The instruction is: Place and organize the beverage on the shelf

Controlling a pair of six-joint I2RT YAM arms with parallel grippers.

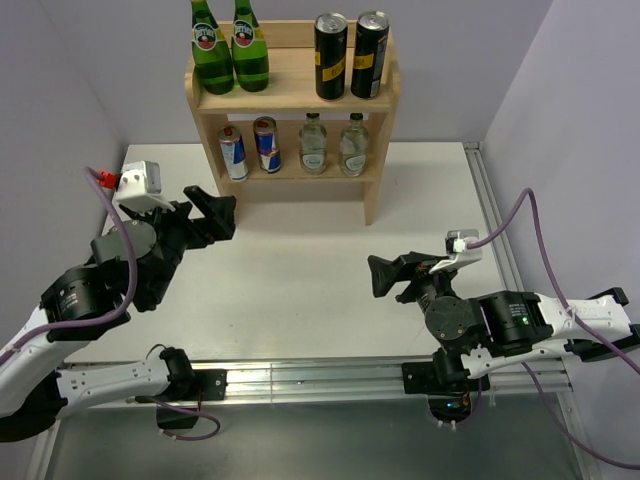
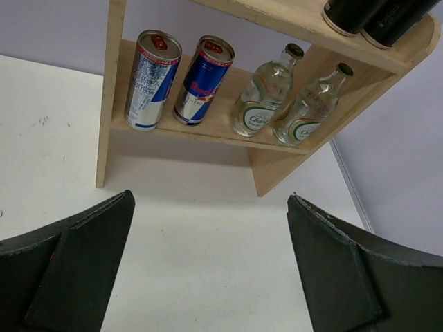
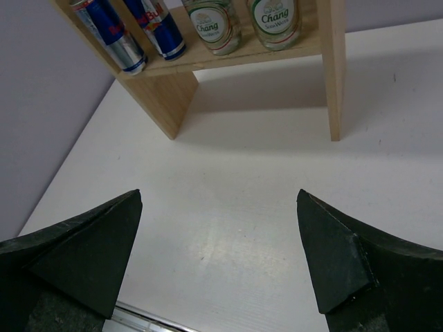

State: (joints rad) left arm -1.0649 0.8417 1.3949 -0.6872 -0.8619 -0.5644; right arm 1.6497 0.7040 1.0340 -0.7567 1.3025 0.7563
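The wooden shelf [image 1: 377, 180] stands at the back of the table. Its top tier holds two black-and-yellow cans [image 1: 349, 56]. Its lower tier holds two blue-silver-red cans [image 1: 249, 149] and two clear bottles [image 1: 333, 144]. The same cans [image 2: 178, 80] and bottles [image 2: 280, 103] show in the left wrist view, and the cans [image 3: 135, 31] and bottles [image 3: 239, 21] in the right wrist view. My left gripper [image 1: 213, 210] [image 2: 210, 207] is open and empty, left of the shelf front. My right gripper [image 1: 385, 276] [image 3: 219, 200] is open and empty, high above the table at the right.
Two large green glass bottles [image 1: 228, 47] stand on the shelf's top tier at the left. Purple walls close in on both sides. A metal rail [image 1: 320, 378] runs along the near table edge. The white tabletop [image 1: 300, 270] lies between the grippers.
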